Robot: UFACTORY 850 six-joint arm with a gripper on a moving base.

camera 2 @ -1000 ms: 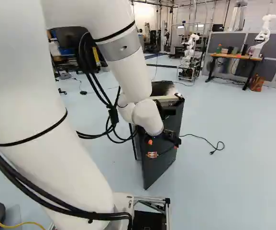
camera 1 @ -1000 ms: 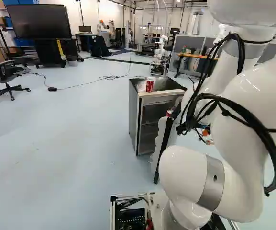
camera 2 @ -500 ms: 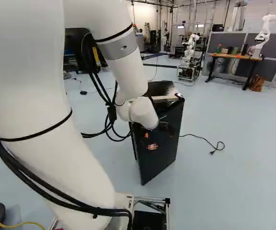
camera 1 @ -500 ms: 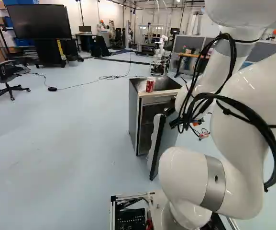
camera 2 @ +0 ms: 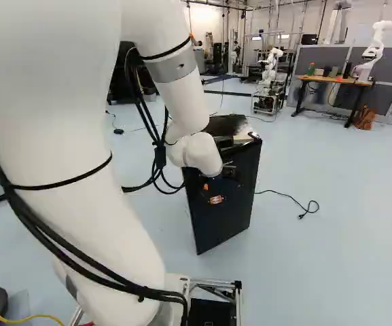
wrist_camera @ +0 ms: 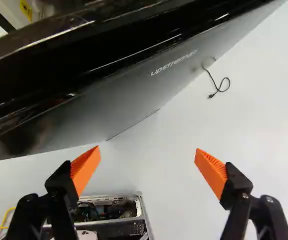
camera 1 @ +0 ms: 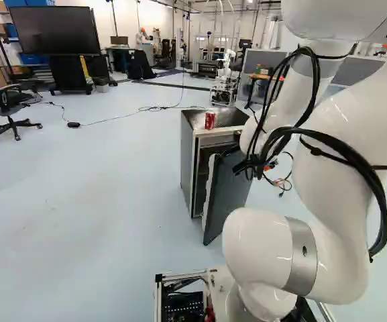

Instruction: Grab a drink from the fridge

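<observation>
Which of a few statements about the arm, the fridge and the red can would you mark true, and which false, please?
1. The red can stands on top of the fridge. True.
2. The fridge door is fully closed. False: the door stands partly open.
3. The pincer is shut on the can. False: the pincer is open, with nothing between its fingers.
4. A black cord lies on the floor to the right of the fridge in the right base view. True.
</observation>
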